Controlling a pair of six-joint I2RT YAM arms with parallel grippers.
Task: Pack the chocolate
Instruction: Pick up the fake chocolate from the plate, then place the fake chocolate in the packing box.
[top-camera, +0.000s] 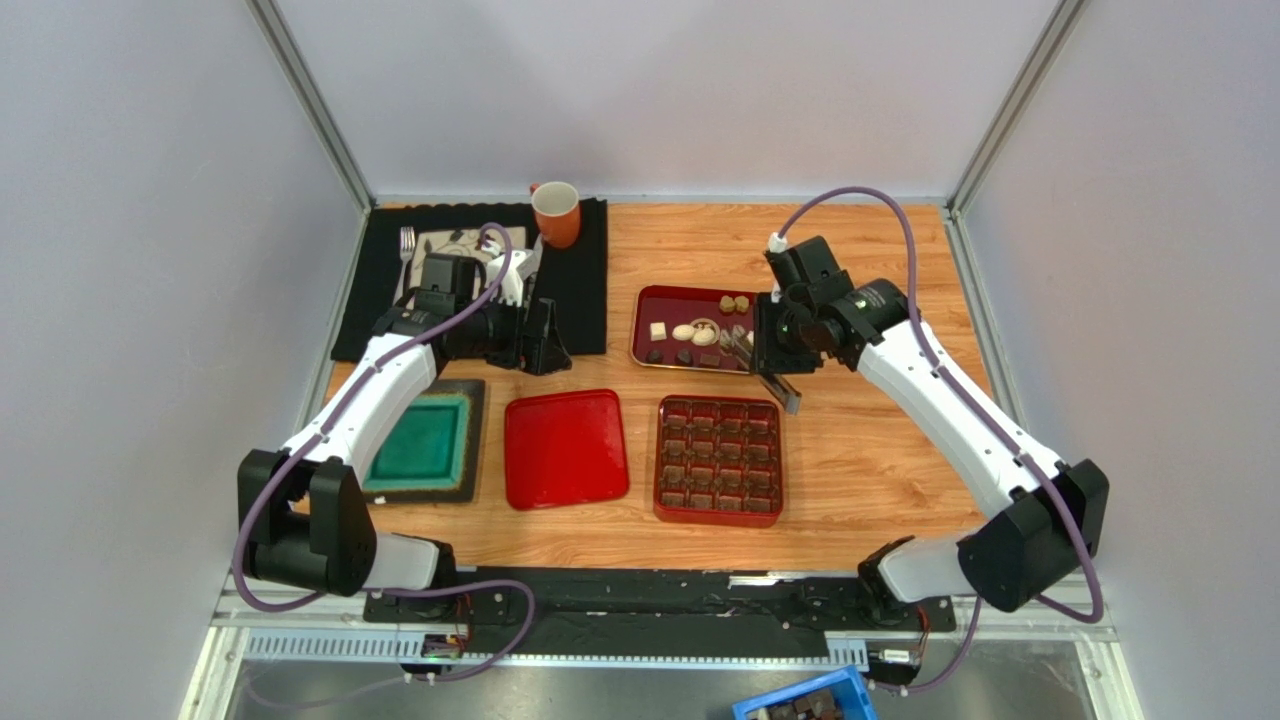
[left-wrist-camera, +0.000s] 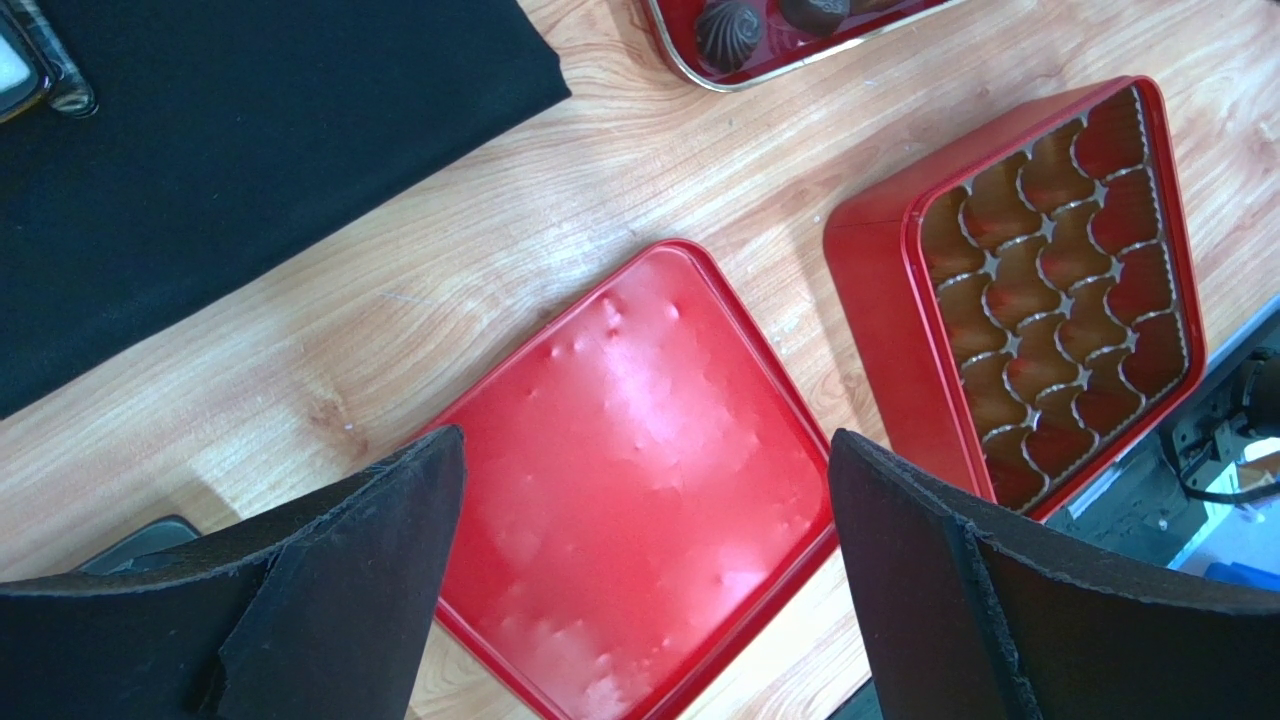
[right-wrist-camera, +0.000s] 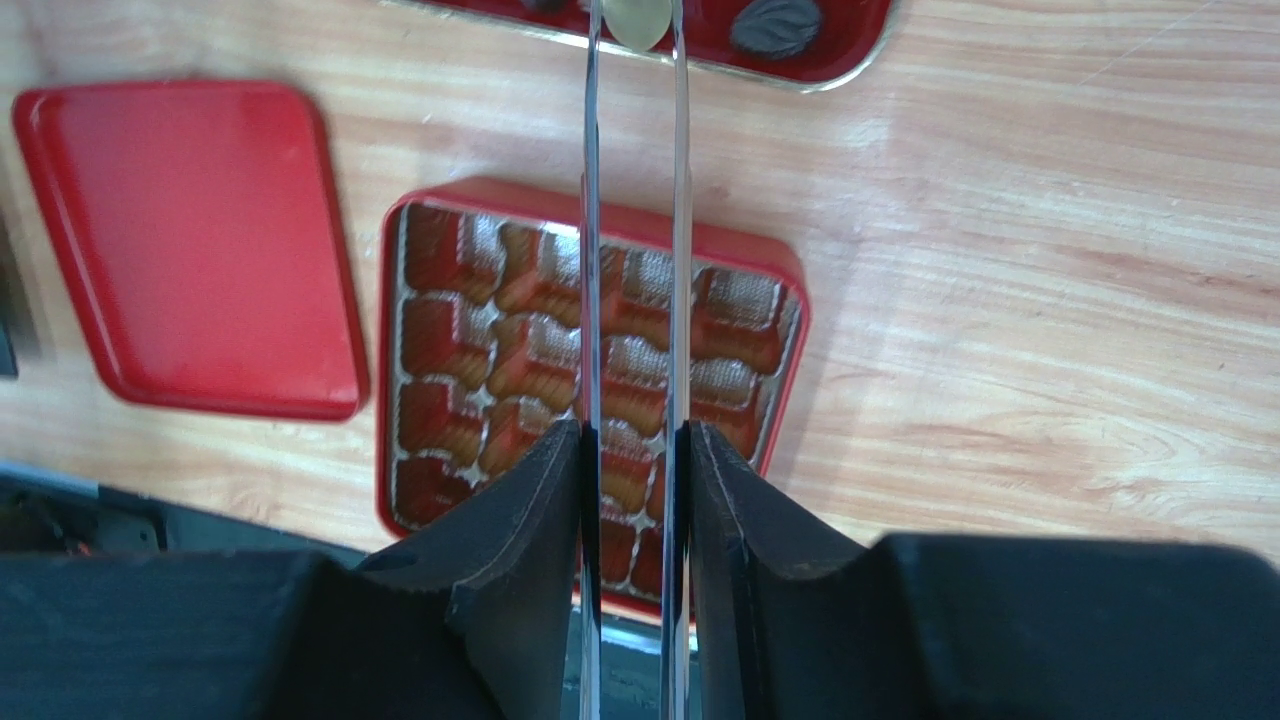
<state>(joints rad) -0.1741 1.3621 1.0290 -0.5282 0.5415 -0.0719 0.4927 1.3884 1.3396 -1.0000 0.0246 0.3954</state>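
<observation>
Several small chocolate pieces (top-camera: 732, 305), dark and cream, lie on the dark red tray (top-camera: 649, 333) at the back of the table. My right gripper (top-camera: 775, 357) is shut on a pair of metal tongs (right-wrist-camera: 591, 225). The tong tips reach into the tray on either side of a cream chocolate (right-wrist-camera: 637, 18), with a dark piece (right-wrist-camera: 775, 23) beside it. The red box with gridded compartments (top-camera: 720, 459) stands in front of the tray, its cups showing no pieces. My left gripper (left-wrist-camera: 646, 495) hangs open with nothing in it above the flat red lid (left-wrist-camera: 646, 450).
An orange mug (top-camera: 556, 213) and cutlery sit on a black mat (top-camera: 579, 285) at the back left. A green pad in a black tray (top-camera: 418, 443) lies left of the red lid (top-camera: 565, 447). The table's front edge carries the arm bases.
</observation>
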